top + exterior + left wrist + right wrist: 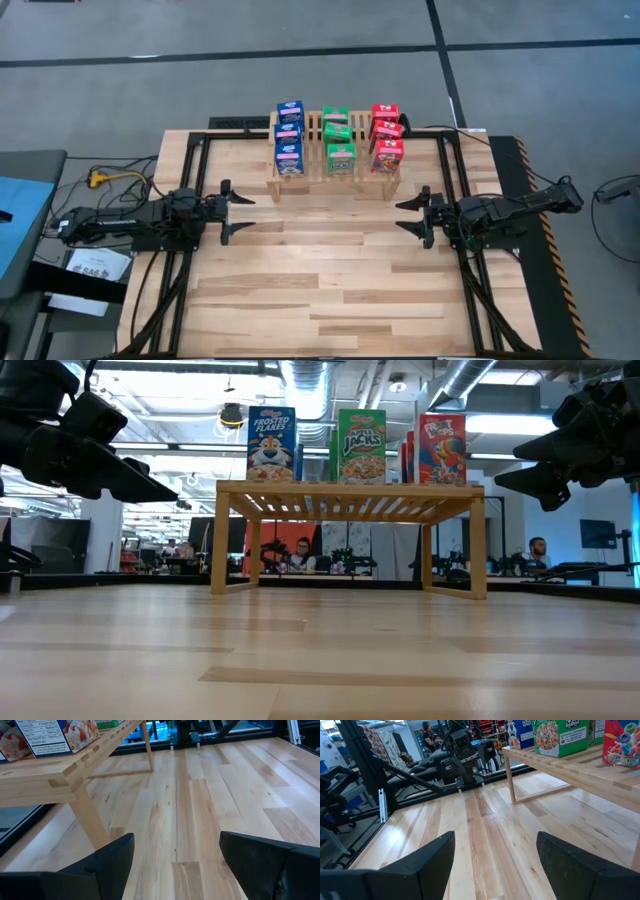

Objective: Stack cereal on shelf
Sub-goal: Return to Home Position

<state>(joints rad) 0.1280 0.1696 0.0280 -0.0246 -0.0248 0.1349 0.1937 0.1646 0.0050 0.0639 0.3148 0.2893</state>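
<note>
Shelf (314, 150): set at the far middle of the table (330, 290), just inside the far edge.
Blue boxes (289, 138): 3 lined near to far on the shelf's left; "FROSTED FLAKES" is read.
Green boxes (338, 140): 3 in the middle; "JACKS" is read.
Red boxes (385, 138): 3 on the right; "FROOT" is read.
Left gripper (240, 212): held left of the shelf's near corner, fingers spread, nothing gripped.
Right gripper (405, 215): held opposite on the right, fingers spread, nothing gripped.
Open room: bare planks are seen from between the 2 grippers to the near edge.
</note>
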